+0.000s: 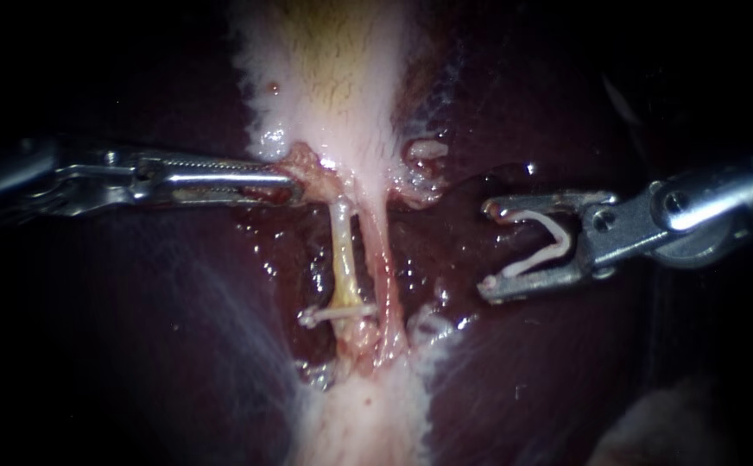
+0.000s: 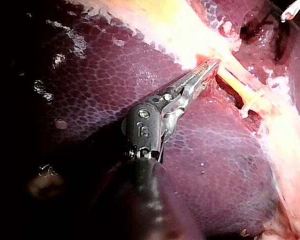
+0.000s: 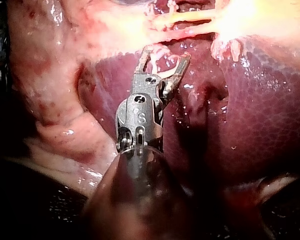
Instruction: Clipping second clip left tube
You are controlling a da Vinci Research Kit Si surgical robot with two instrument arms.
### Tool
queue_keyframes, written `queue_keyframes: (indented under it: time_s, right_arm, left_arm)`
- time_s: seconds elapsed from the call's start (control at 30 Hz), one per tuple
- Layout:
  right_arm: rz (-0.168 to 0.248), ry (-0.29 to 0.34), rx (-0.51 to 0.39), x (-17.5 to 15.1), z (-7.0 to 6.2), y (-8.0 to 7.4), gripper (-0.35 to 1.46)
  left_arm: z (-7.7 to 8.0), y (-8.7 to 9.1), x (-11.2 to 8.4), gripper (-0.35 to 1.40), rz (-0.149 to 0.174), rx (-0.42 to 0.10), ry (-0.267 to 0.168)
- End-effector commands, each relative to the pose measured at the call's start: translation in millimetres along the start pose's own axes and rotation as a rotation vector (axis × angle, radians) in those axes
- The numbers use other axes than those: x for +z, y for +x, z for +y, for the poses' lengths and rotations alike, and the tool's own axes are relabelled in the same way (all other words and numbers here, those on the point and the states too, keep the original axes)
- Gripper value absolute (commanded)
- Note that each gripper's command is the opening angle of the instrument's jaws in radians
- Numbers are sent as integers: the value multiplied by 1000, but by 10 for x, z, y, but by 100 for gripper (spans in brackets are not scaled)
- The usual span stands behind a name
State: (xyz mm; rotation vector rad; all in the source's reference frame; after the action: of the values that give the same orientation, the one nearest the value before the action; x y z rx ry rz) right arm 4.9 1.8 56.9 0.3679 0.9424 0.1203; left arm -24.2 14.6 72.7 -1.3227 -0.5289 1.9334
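Observation:
The left tube (image 1: 343,259), yellowish, runs down from the pale tissue, and a white clip (image 1: 335,314) sits across its lower end. A pinker right tube (image 1: 382,259) lies beside it. My left instrument (image 1: 294,185) is shut on the tissue at the tubes' upper end; in the left wrist view its jaws (image 2: 212,66) lie together on that tissue, just short of the left tube (image 2: 237,82). My right instrument (image 1: 487,250) is off to the right of both tubes. Its jaws stand wide apart and hold an open white clip (image 1: 549,237). The same instrument (image 3: 165,54) hangs over the liver.
Dark red liver (image 1: 135,345) surrounds the dissected strip on both sides. Pale gallbladder tissue (image 1: 342,69) rises above the tubes, and a pale band (image 1: 368,414) continues below them. Wet raw tissue (image 1: 446,198) lies between the tubes and my right instrument.

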Motion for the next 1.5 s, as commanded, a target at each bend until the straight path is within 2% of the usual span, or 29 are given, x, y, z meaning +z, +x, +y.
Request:
queue_keyframes:
  time_s: [0.03,0.17,0.33,0.5,0.67,0.77,1.03,1.17,1.33,1.5]
  right_arm:
    - [0,0,0,0,0,0,50]
    - [0,0,0,0,0,0,50]
    - [0,0,0,-1,0,0,50]
    - [0,1,0,-1,0,0,50]
    - [0,1,0,-1,0,0,50]
    - [0,0,0,-1,0,0,50]
    - [12,26,-1,11,-5,8,50]
    - [34,92,38,25,-14,17,50]
    - [51,117,76,50,-24,28,49]
    - [53,132,99,79,-28,32,49]
  left_arm:
    - [0,1,-1,-35,0,-1,0]
    - [2,6,-9,-35,-1,-4,-6]
    - [11,22,-36,-35,-5,-13,-9]
    - [27,50,-70,-35,13,-36,-2]
    - [47,78,-94,-35,33,-6,7]
    - [51,82,-96,-35,36,-3,7]
    - [46,70,-90,-35,37,4,9]
    - [46,68,-88,-35,37,5,12]
    - [46,68,-87,-35,37,5,12]
    - [46,68,-86,-35,38,5,13]
